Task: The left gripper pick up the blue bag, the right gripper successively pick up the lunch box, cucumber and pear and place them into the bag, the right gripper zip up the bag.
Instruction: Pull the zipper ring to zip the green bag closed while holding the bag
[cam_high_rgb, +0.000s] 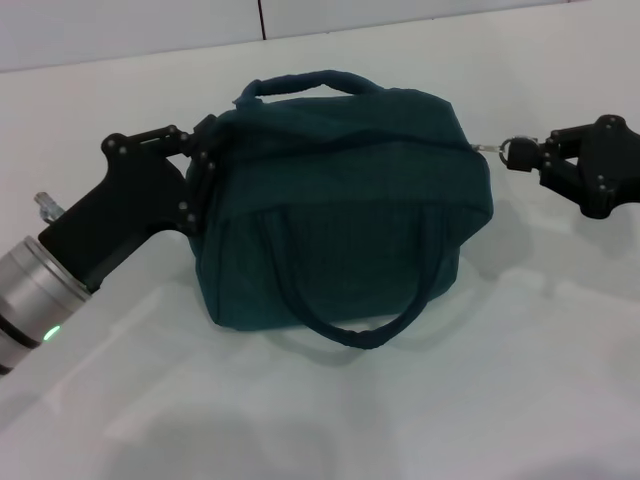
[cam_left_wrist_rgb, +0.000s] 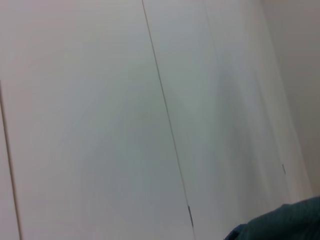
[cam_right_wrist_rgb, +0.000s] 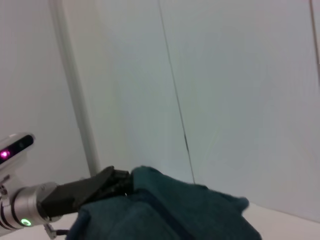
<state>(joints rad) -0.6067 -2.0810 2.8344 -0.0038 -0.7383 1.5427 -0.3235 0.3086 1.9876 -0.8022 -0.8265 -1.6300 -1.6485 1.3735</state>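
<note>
Pulling the ring pull (cam_high_rgb: 492, 147) straight along the zip line, away from the left gripper (cam_high_rgb: 205, 160), is judged the way to finish closing; the left jaws are seen clamped on the blue bag's (cam_high_rgb: 340, 200) end as an anchor. The right gripper (cam_high_rgb: 522, 153) is closed on the pull. The bag, bulging and apparently zipped, is seen standing on the white desk (cam_high_rgb: 320, 420), one handle draped down its front.
</note>
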